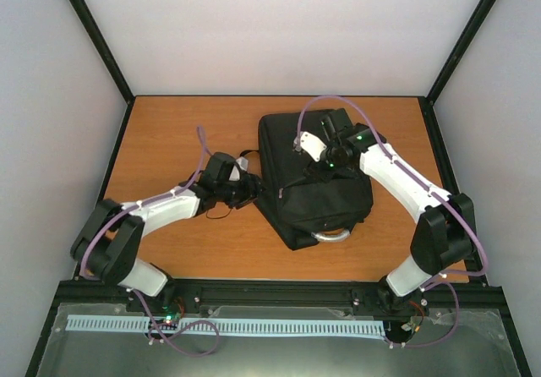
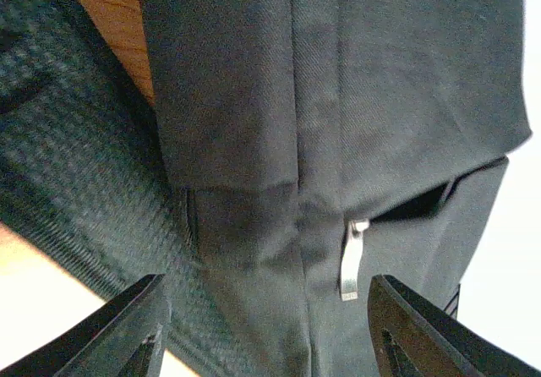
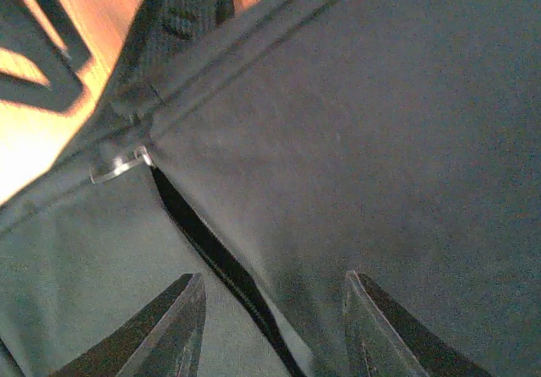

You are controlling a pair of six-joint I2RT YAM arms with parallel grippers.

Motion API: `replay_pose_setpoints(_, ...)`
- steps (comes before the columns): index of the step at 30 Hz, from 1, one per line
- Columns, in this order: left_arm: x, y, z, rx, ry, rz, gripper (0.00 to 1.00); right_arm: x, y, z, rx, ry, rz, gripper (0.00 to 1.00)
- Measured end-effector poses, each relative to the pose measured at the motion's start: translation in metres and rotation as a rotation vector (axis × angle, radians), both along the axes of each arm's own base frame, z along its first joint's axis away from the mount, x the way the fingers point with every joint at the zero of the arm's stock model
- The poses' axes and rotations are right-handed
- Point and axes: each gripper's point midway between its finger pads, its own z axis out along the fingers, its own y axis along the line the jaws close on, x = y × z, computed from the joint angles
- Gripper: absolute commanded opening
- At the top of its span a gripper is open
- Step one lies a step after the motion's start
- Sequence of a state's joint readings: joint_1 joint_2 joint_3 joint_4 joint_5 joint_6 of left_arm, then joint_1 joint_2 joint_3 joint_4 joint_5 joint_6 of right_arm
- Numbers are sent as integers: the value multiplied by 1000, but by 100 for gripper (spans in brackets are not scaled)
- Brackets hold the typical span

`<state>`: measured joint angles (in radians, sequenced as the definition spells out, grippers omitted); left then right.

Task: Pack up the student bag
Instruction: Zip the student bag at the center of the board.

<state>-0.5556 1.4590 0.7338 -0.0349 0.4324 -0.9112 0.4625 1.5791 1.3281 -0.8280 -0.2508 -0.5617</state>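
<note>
The student bag (image 1: 314,183), a large black backpack, lies flat on the wooden table with its grey loop handle (image 1: 331,237) toward the near edge. My left gripper (image 1: 259,191) is at the bag's left edge, open; in the left wrist view its fingers (image 2: 266,318) stand wide apart over black fabric (image 2: 380,81), with a metal zip pull (image 2: 351,263) just inside the right finger. My right gripper (image 1: 311,172) hovers over the bag's middle, also open. Between its fingers (image 3: 275,318) runs a partly open zip gap (image 3: 211,250) ending at a silver pull (image 3: 118,167).
A padded mesh shoulder strap (image 2: 76,183) lies beside the bag on the left, and a thin strap loop (image 1: 218,214) rests on the table (image 1: 169,140) by the left arm. White walls and black frame posts (image 1: 97,35) enclose the table on three sides.
</note>
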Motion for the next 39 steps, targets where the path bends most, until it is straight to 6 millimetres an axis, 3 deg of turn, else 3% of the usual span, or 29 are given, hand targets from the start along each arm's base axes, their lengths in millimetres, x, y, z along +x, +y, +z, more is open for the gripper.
replay_pose_setpoints(5, 15, -15, -18, -24, 50, -1, 65, 2, 24, -1, 32, -12, 36, 43)
replay_pose_setpoints(10, 18, -23, -26, -56, 79, -8, 56, 9, 31, -37, 2, 44, 32, 41)
replay_pose_setpoints(13, 21, -27, -27, -72, 86, -11, 43, 10, 33, -54, -6, 69, 29, 40)
replay_pose_setpoints(22, 28, -37, -26, -120, 88, -14, 9, 13, 34, -55, 7, 55, 20, 42)
replay_pose_setpoints(27, 29, -38, -19, -135, 71, -23, 4, 11, 33, -50, 11, 42, 20, 44)
replay_pose_setpoints(31, 29, -41, -2, -161, 34, -34, 1, 8, 29, -40, 9, 20, 22, 45)
replay_pose_setpoints(39, 28, -46, 22, -204, -29, -58, 1, -23, 39, -24, 12, -14, 117, 49)
